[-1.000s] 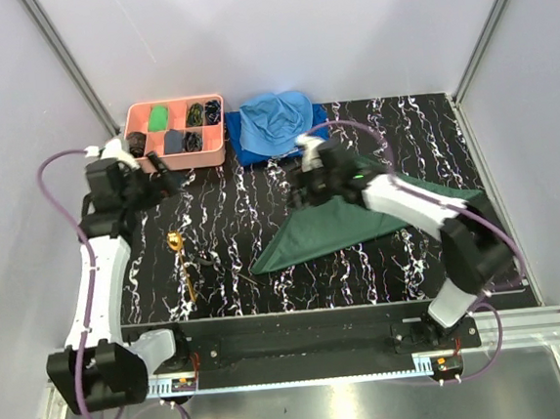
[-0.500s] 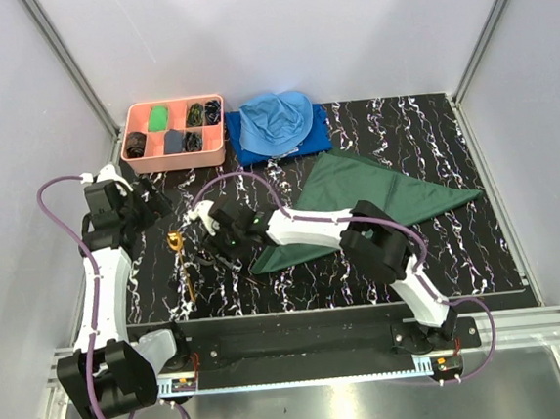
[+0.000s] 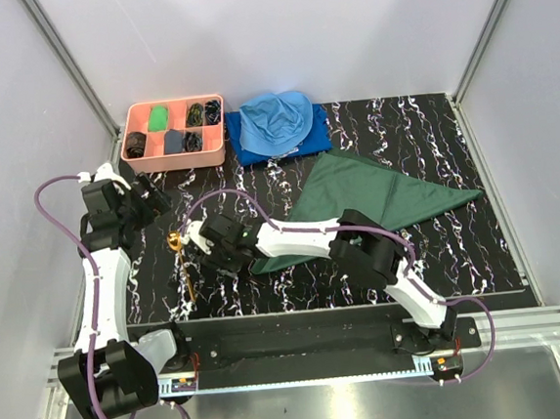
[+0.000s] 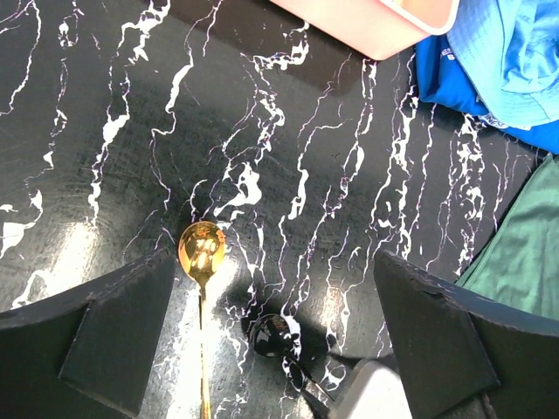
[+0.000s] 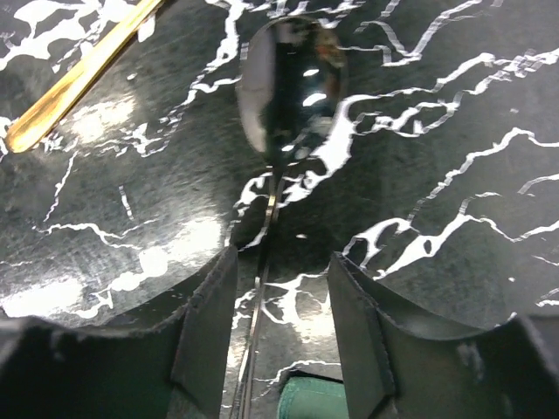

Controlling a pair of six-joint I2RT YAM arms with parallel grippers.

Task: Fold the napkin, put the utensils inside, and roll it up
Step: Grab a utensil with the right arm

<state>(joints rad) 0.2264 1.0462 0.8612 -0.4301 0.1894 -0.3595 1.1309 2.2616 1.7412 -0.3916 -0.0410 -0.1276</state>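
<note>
The dark green napkin (image 3: 382,194) lies folded in a triangle at centre right; its left tip (image 5: 307,403) shows under my right wrist. The utensils lie left of it. One is a gold spoon (image 3: 176,244) with its handle toward the near edge. The other is a shiny spoon (image 5: 293,83) that reflects dark, also seen in the left wrist view (image 4: 272,334). My right gripper (image 5: 275,327) is low over the table and open. Its jaws straddle the shiny spoon's thin handle, which runs close to the left finger (image 5: 205,332). My left gripper (image 3: 151,196) hangs open above both spoons.
A pink tray (image 3: 175,132) of small dark and green items sits at the back left. A light blue cloth (image 3: 277,120) lies on a royal-blue cloth (image 3: 255,151) beside it. The gold spoon's handle (image 5: 79,78) lies just left of my right gripper.
My right arm has swung left from the napkin to the spoons and come down, its jaws narrowing around the shiny spoon's handle. The left arm shifted slightly.
</note>
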